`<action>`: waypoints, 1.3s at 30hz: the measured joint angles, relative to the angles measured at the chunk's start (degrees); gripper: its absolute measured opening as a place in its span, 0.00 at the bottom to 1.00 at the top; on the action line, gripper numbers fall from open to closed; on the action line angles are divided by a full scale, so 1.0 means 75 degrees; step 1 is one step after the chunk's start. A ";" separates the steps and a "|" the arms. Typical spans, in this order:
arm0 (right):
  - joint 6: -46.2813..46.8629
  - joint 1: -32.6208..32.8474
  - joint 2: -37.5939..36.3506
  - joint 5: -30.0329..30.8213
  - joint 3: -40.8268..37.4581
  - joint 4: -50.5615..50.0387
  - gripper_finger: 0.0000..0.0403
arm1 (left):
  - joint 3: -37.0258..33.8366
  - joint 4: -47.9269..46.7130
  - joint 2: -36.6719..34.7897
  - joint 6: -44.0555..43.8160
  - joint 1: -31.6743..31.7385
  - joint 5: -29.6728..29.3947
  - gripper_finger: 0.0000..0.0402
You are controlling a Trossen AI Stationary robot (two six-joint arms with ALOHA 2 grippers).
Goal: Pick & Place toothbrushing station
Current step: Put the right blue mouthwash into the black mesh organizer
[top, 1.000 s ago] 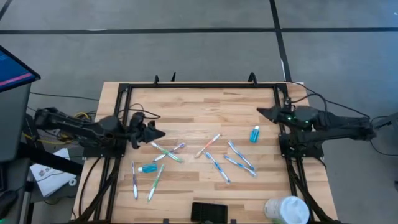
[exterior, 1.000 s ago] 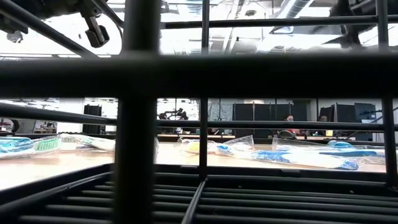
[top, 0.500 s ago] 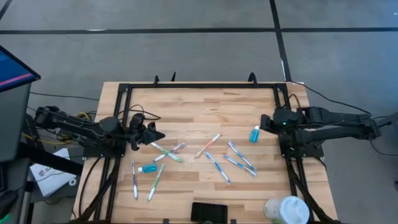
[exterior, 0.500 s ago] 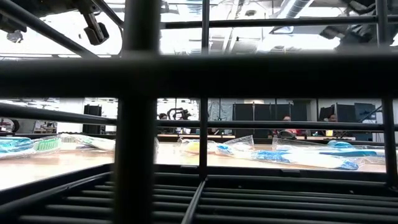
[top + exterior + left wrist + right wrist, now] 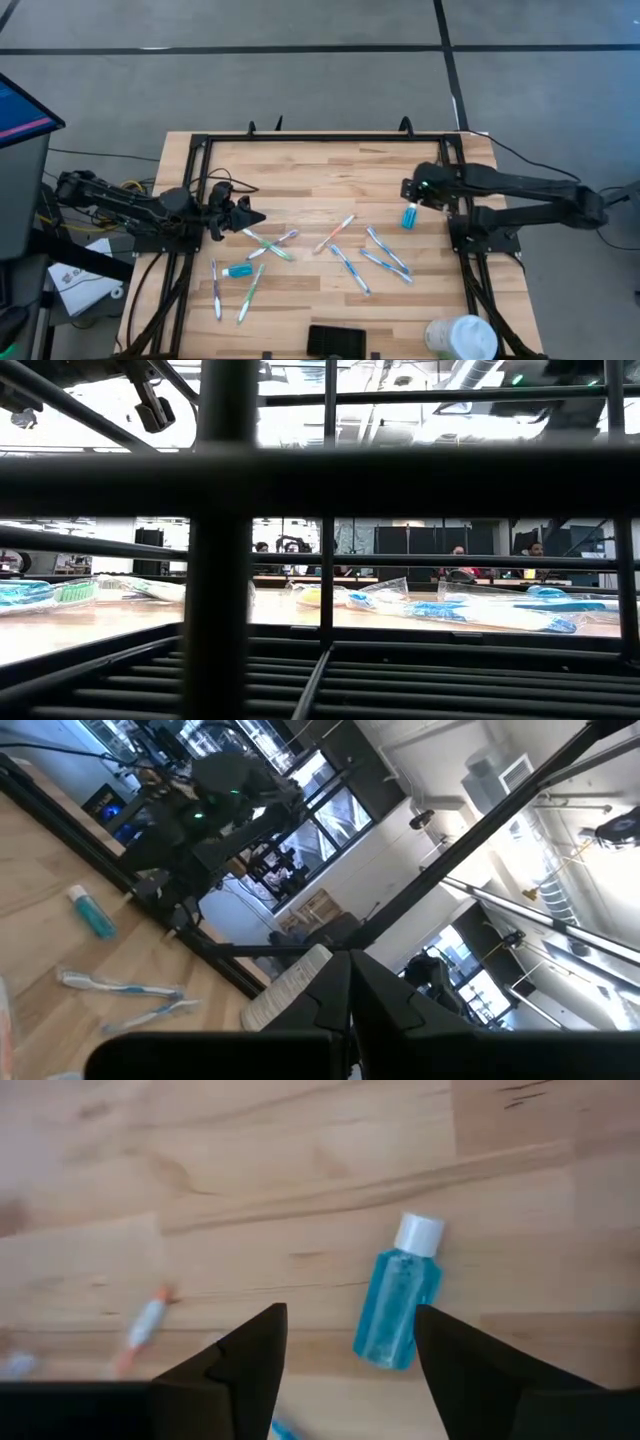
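The right pincer (image 5: pixel 350 1355) hangs spread above the blue bottle (image 5: pixel 398 1295) lying flat on the worktop (image 5: pixel 320 165), apparently lining up a grasp. The left pincer (image 5: pixel 245 216) waits clenched and empty. The toothbrushing station (image 5: pixel 336 341) sits at the worktop's near edge.

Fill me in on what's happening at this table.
The right gripper, jaws open, hovers over a small blue bottle lying on the wooden table, holding nothing. The left gripper waits shut near the table's left side. Several toothbrushes lie scattered; the black toothbrushing station sits at the front edge beside a white cup.
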 joint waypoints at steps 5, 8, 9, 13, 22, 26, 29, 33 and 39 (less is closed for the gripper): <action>-0.0766 -0.0669 0.0876 -0.0919 0.0003 0.0118 0.50 | 0.0000 -0.0003 0.0000 -0.0010 -0.0119 -0.0003 0.00; -0.0679 -0.0403 0.1074 -0.1138 0.0000 -0.0009 0.50 | 0.0000 -0.0006 0.0000 -0.0007 -0.0223 0.0000 0.00; -0.0550 -0.0266 0.1089 -0.1168 0.0000 -0.0005 0.50 | 0.0000 -0.0008 0.0000 -0.0006 -0.0258 -0.0005 0.00; -0.0042 0.0167 0.1226 -0.1183 -0.0001 -0.0109 0.55 | 0.0000 -0.0008 0.0000 0.0082 -0.0488 -0.0251 0.00; 0.0387 0.0252 0.2101 -0.1142 -0.0299 0.0452 0.63 | 0.0000 -0.0001 0.0000 0.0377 -0.0700 -0.0588 0.00; 0.0390 0.0246 0.2545 -0.0995 -0.0312 0.0869 0.63 | 0.0000 -0.0003 0.0000 0.0379 -0.0699 -0.0603 0.00; 0.0383 0.0246 0.2915 -0.0985 -0.0312 0.1082 0.63 | 0.0000 -0.0003 0.0000 0.0373 -0.0699 -0.0603 0.00; 0.0304 0.0246 0.3438 -0.1080 -0.0312 0.1253 0.63 | 0.0000 -0.0003 0.0000 0.0370 -0.0699 -0.0603 0.00; 0.0176 0.0249 0.3800 -0.1232 -0.0276 0.1460 0.63 | 0.0000 -0.0003 0.0000 0.0347 -0.0722 -0.0598 0.00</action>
